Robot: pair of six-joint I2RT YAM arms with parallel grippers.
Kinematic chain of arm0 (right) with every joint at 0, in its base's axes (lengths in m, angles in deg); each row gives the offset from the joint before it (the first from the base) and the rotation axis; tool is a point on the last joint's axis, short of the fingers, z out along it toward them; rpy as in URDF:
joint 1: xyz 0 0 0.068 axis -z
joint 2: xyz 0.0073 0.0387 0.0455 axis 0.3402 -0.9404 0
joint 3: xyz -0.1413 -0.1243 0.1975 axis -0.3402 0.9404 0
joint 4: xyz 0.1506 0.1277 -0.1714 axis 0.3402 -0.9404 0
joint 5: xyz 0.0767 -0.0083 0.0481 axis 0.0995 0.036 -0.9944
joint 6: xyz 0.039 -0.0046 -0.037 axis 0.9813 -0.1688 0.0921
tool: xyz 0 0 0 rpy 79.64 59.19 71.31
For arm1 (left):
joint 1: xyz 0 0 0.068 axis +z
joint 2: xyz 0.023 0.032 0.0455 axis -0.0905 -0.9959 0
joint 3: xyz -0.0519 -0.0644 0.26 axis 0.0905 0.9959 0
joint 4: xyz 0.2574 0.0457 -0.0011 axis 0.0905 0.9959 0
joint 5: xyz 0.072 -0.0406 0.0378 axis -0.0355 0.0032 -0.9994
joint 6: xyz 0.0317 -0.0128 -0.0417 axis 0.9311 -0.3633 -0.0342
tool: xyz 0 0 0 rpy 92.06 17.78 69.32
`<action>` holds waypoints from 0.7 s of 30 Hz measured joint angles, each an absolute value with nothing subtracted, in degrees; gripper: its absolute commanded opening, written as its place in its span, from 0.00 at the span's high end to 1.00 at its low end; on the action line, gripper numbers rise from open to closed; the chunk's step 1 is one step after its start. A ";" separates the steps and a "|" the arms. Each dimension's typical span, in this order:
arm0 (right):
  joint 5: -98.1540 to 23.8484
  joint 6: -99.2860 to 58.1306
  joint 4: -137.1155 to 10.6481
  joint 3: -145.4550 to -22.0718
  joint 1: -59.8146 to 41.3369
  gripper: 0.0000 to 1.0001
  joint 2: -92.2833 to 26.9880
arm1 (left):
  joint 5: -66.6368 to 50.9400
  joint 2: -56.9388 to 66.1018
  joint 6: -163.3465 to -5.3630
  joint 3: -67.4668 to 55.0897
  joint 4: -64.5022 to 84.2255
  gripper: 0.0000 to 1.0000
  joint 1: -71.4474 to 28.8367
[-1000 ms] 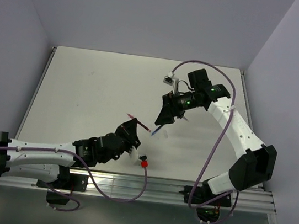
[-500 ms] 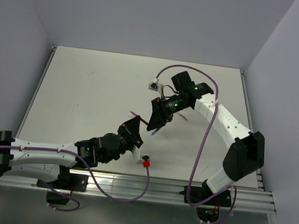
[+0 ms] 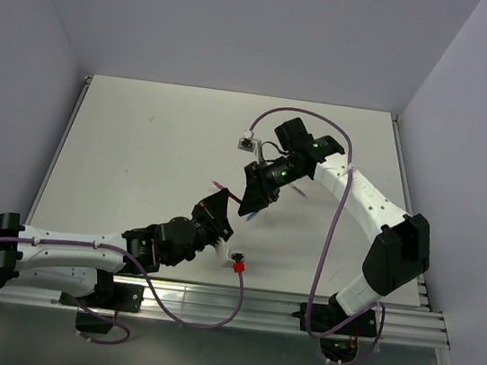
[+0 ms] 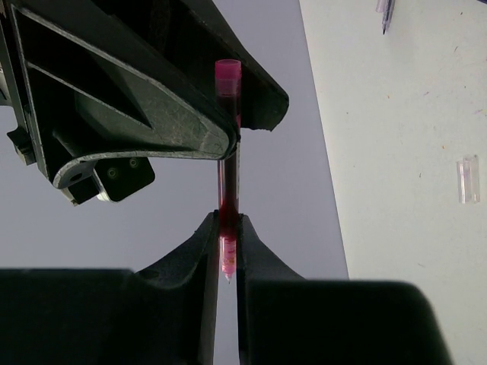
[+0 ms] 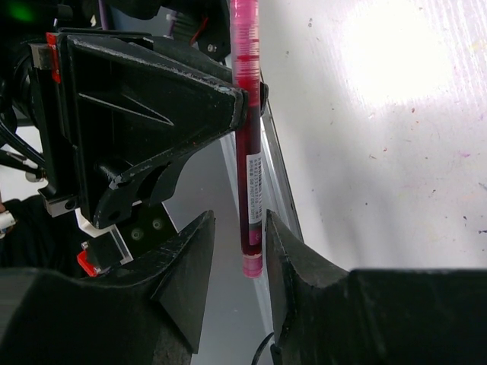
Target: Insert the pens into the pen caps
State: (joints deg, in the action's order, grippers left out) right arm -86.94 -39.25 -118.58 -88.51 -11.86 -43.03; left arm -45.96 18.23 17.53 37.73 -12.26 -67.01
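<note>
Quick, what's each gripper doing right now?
Left gripper: closed on the red pen.
Right gripper: open, fingers straddling the same pen.

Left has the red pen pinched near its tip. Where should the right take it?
Take the red pen on its bare barrel by the flat back end, closing across its width, coming from the end away from the left gripper. That gripper pinches it just above the writing tip, and the right gripper's open fingers straddle the back end.

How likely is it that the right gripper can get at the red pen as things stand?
Probably yes: the left gripper pinches the red pen near its tip, and its back end sits between the right gripper's open fingers, nothing blocking.
</note>
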 measured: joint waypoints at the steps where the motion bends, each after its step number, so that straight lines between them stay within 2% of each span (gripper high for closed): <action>1: -86.90 -39.27 -118.71 -88.51 -11.86 0.60 -43.03 | -45.96 18.25 17.53 37.73 -12.26 1.00 -67.01; 11: -86.46 -39.38 -119.15 -88.51 -11.86 0.72 -43.03 | -45.89 18.93 17.53 37.73 -12.18 1.00 -67.01; 14: -86.46 -39.58 -119.26 -88.49 -11.86 0.85 -43.03 | -45.74 19.24 17.53 37.73 -12.11 1.00 -67.01; 15: -86.61 -39.64 -119.32 -88.49 -11.86 0.99 -43.03 | -45.67 19.32 17.53 37.73 -12.09 1.00 -67.01; 18: -86.63 -40.06 -119.39 -88.49 -12.01 1.00 -43.03 | -45.54 19.41 17.53 37.73 -12.00 0.79 -67.01; 19: -86.61 -40.17 -119.41 -88.49 -12.06 1.00 -43.03 | -45.50 19.41 17.51 37.73 -11.87 0.68 -67.01; 21: -86.48 -40.21 -119.41 -88.49 -12.25 1.00 -43.03 | -45.45 19.41 16.91 37.60 -11.35 0.56 -67.03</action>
State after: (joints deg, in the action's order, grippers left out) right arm -86.48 -40.21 -119.41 -88.49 -12.25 -43.03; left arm -45.45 19.41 16.91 37.60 -11.35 -67.03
